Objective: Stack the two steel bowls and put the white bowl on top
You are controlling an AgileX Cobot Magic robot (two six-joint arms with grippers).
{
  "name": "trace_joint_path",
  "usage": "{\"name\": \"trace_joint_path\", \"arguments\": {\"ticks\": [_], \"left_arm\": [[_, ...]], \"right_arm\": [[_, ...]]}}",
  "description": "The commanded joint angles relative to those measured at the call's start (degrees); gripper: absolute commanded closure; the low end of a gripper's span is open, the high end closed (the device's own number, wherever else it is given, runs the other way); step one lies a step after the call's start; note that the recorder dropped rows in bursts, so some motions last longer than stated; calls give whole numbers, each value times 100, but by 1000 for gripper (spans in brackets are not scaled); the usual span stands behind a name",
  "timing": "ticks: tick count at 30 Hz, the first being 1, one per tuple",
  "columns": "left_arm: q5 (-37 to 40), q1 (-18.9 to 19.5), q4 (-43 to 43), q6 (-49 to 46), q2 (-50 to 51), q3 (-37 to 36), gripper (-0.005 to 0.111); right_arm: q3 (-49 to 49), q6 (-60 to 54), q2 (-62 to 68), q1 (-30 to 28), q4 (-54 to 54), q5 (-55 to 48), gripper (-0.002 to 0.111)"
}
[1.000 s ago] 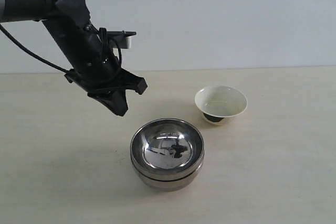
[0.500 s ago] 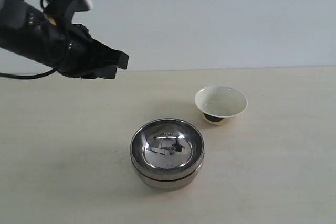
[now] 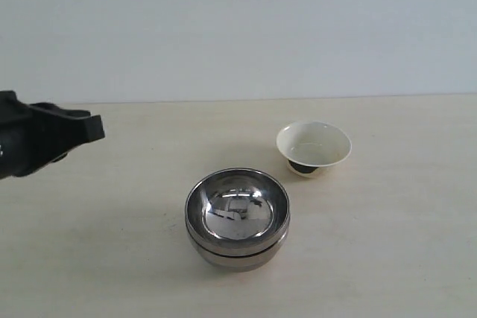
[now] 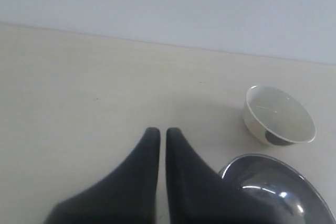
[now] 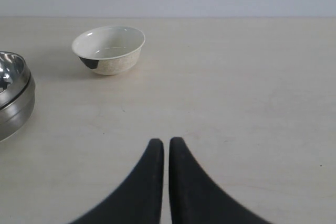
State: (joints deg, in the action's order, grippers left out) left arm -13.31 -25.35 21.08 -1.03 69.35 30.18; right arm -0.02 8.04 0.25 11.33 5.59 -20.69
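The two steel bowls (image 3: 237, 217) sit nested one inside the other at the middle of the table; their rim also shows in the left wrist view (image 4: 278, 187) and the right wrist view (image 5: 13, 95). The white bowl (image 3: 313, 148) stands alone on the table behind and to the right of them, tilted on its dark foot (image 4: 280, 116) (image 5: 108, 48). My left gripper (image 3: 91, 126) (image 4: 158, 132) is shut and empty at the far left, well away from the bowls. My right gripper (image 5: 166, 142) is shut and empty above bare table; it is outside the exterior view.
The pale wooden table (image 3: 387, 243) runs back to a plain white wall (image 3: 298, 27). Nothing else stands on it.
My left arm has swung away from above the steel stack, leftward and up, to the left edge of the exterior view. Its jaws have stayed shut. The bowls have not moved.
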Motion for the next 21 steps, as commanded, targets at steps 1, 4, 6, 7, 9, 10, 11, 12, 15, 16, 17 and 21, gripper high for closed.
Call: {"name": "trace_joint_path", "arguments": {"ticks": [1,4,6,7,9,10,11,12,15,16,17,21], "left_arm": [[-1358,14,-193,983,-52,-908,103],[-2889,14,-1295,2274,-52,-1826,103],[-3566,14,-1875,2680,-52,-2180,103],[-3618,14,-1924,2654,-52,-2252,103],[-3329,14,-1935,2654,-52,-2255,103],[-3177,14,-2033,2664,-52,-2265,103],[-3136,14,-2108,2753,-52,-2265,103],[-3112,14,-2287,2781,-52,-2265,103],[-3122,14,-2410,2724,-52,-2265,103],[-3122,14,-2410,2652,-52,-2265,103],[-3122,14,-2410,2652,-52,-2265,103],[-3112,14,-2410,2652,-52,-2265,103]], "right_arm": [[2,-27,-25,-37,6,29,108],[2,-27,-25,-37,6,29,108],[2,-27,-25,-37,6,29,108],[2,-27,-25,-37,6,29,108],[2,-27,-25,-37,6,29,108],[2,-27,-25,-37,6,29,108],[2,-27,-25,-37,6,29,108],[2,-27,-25,-37,6,29,108],[2,-27,-25,-37,6,29,108],[2,-27,-25,-37,6,29,108],[2,-27,-25,-37,6,29,108],[2,-27,-25,-37,6,29,108]]}}
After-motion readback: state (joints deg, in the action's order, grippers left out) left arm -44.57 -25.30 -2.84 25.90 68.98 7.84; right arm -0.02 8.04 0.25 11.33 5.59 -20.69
